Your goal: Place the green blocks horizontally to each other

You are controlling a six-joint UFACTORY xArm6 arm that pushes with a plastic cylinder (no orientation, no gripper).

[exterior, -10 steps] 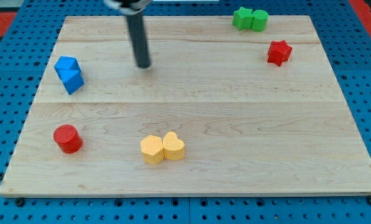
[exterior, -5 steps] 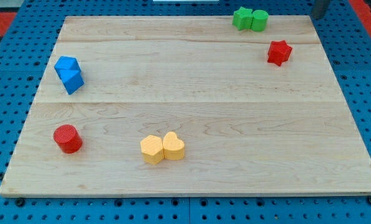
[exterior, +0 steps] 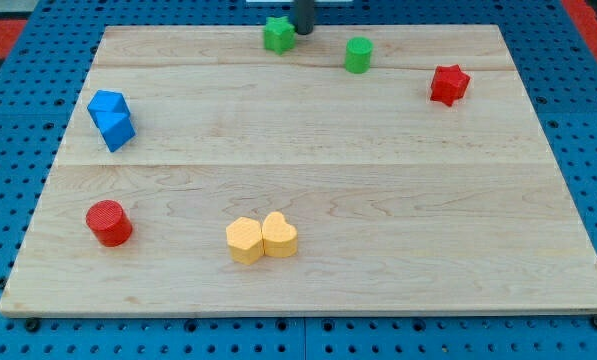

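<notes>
Green blocks apart at the board's top edge

You see my tip [exterior: 304,31], a bare rod holding nothing, just right of the green star-like block [exterior: 278,34], about touching it. Your green cylinder [exterior: 357,55] stands apart, further right and slightly lower.

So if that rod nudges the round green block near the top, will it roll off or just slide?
Probably slide. The green cylinder stands upright on its flat end, so it has no rolling edge on the board. It looks squat, so tipping seems unlikely. It is small and likely light, so it may skid or turn a little. My tip sits beside the other green block.
</notes>
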